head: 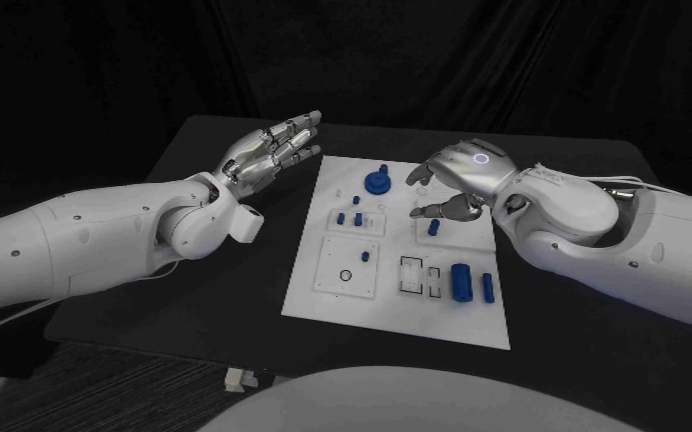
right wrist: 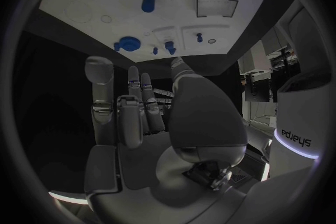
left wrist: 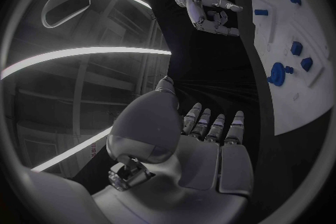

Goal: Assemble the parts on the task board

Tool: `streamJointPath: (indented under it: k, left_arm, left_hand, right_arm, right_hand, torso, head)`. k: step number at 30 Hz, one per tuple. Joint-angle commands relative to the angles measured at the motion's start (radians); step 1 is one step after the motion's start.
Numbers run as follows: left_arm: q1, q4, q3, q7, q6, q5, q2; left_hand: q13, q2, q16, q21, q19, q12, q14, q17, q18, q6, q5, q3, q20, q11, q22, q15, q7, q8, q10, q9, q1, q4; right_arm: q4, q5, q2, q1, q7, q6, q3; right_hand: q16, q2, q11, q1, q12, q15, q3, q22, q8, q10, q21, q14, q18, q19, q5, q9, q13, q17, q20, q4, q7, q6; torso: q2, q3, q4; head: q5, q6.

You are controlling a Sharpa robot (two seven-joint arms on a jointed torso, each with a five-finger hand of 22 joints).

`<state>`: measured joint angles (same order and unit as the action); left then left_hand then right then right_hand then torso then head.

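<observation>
left hand empty, fingers spread, beside task board; right hand empty, fingers apart, over board's far edge

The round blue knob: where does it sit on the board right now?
In the head view, the round blue knob stands at the white board's far edge, just left of the right hand.
</observation>
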<state>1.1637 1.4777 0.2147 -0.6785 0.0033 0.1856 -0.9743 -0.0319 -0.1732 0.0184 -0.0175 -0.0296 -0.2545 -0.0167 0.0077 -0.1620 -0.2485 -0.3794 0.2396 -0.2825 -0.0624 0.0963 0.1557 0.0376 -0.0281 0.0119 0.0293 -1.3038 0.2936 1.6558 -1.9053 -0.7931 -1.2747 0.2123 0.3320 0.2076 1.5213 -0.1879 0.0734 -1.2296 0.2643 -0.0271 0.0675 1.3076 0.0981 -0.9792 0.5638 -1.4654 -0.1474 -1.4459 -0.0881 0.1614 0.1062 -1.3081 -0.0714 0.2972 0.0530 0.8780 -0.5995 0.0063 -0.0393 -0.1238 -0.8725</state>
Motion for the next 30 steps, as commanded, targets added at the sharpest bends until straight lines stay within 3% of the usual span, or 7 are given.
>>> streamJointPath:
  k: [1,4,6,11,14,18,30]
  left_arm:
    - [-0.001,0.003,-0.001,-0.128,0.009,-0.001,0.001]
    - [-0.001,0.003,-0.001,-0.129,0.010,-0.001,0.000]
    - [-0.001,0.002,-0.001,-0.129,0.010,-0.001,0.001]
    - [-0.002,0.000,-0.001,-0.134,0.010,-0.001,0.002]
    - [-0.002,0.000,-0.001,-0.140,0.010,-0.001,0.002]
    - [-0.002,0.000,-0.001,-0.156,0.011,-0.001,0.001]
    - [-0.002,-0.004,-0.001,-0.172,0.011,-0.001,0.003]
  left_hand:
    - [0.000,0.000,0.003,-0.006,0.000,-0.003,0.001,0.001,-0.016,0.001,-0.005,0.002,-0.006,-0.004,0.002,0.008,0.005,-0.002,0.001,0.001,-0.007,-0.006]
    - [0.000,0.000,0.003,-0.006,-0.001,-0.004,0.001,0.001,-0.016,0.001,-0.006,0.002,-0.006,-0.004,0.002,0.008,0.005,-0.002,0.001,0.002,-0.008,-0.006]
    - [0.000,0.000,0.003,-0.006,-0.001,-0.003,0.001,0.001,-0.016,0.000,-0.008,0.002,-0.006,-0.005,0.002,0.009,0.004,-0.002,0.001,0.002,-0.008,-0.006]
    - [0.000,-0.005,0.006,-0.005,0.000,-0.005,-0.001,0.002,-0.015,-0.002,-0.015,0.000,-0.007,-0.004,0.000,0.012,0.004,-0.003,0.001,0.002,-0.011,-0.005]
    - [0.000,-0.006,0.007,-0.005,0.000,-0.007,-0.001,0.002,-0.015,-0.005,-0.020,0.000,-0.007,-0.003,0.000,0.014,0.004,-0.003,0.001,0.002,-0.014,-0.006]
    - [-0.002,-0.014,0.014,-0.005,0.000,-0.021,-0.006,0.004,-0.014,-0.021,-0.018,0.002,-0.008,-0.009,-0.001,0.020,0.004,-0.006,0.004,0.004,-0.010,-0.002]
    - [-0.003,-0.026,0.017,-0.006,-0.001,-0.031,-0.008,0.004,-0.013,-0.030,-0.026,-0.003,-0.008,-0.016,0.000,0.020,0.002,-0.006,0.007,0.004,-0.019,-0.004]
  right_arm:
    - [-0.017,0.006,-0.018,-0.001,-0.012,-0.018,0.000]
    - [-0.030,0.008,-0.032,0.003,-0.017,-0.039,0.000]
    - [-0.037,0.015,-0.040,0.007,-0.026,-0.037,0.000]
    - [-0.060,0.039,-0.054,0.022,-0.062,-0.023,0.000]
    - [-0.070,0.063,-0.056,0.030,-0.082,-0.038,0.000]
    - [-0.082,0.087,-0.052,0.040,-0.101,-0.065,0.001]
    - [-0.126,0.103,-0.013,0.078,-0.117,-0.141,0.001]
  right_hand:
    - [-0.010,-0.039,0.002,0.049,-0.038,-0.007,-0.021,0.037,-0.018,0.021,-0.006,-0.071,0.003,-0.011,0.003,-0.011,-0.012,-0.090,0.001,0.002,-0.012,-0.013]
    - [-0.011,-0.067,0.000,0.081,-0.062,-0.009,-0.046,0.033,-0.027,0.026,-0.012,-0.071,0.003,-0.014,0.022,-0.018,-0.020,-0.086,0.003,0.004,-0.025,-0.022]
    - [-0.015,-0.098,-0.001,0.172,-0.068,-0.010,-0.091,0.035,-0.027,0.013,0.004,-0.069,0.007,-0.017,0.032,-0.021,-0.021,-0.078,0.004,0.006,-0.042,-0.020]
    - [-0.016,-0.106,0.005,0.212,-0.080,-0.007,-0.114,0.030,-0.030,0.000,-0.008,-0.069,0.007,-0.019,0.030,-0.026,-0.024,-0.077,0.004,0.005,-0.045,-0.025]
    - [-0.027,-0.080,0.007,0.144,-0.088,-0.004,-0.081,0.018,-0.020,-0.016,-0.050,-0.064,0.002,-0.015,0.012,-0.024,-0.026,-0.047,0.002,0.003,-0.036,-0.002]
    - [-0.031,-0.008,0.007,0.027,-0.107,-0.002,-0.012,0.010,-0.022,-0.039,-0.067,-0.064,-0.001,-0.017,-0.108,-0.028,-0.031,-0.041,-0.001,0.000,-0.028,0.007]
    - [-0.037,0.047,-0.010,-0.122,-0.114,-0.016,0.036,-0.005,-0.014,-0.092,-0.121,-0.059,-0.005,-0.008,-0.156,-0.027,-0.022,-0.032,0.009,-0.024,-0.018,0.038]
  torso:
    - [0.000,0.0002,0.0001]
    - [0.000,0.0002,0.0002]
    - [-0.001,0.0000,-0.0005]
    - [0.000,0.0002,-0.0001]
    - [0.000,0.0004,0.0002]
    - [-0.001,0.0004,0.0000]
    - [0.000,0.0005,-0.0001]
  head:
    - [0.002,0.000]
    - [0.004,0.000]
    - [0.005,0.000]
    - [0.008,0.000]
    - [0.007,0.000]
    - [0.009,0.000]
    - [0.014,0.000]
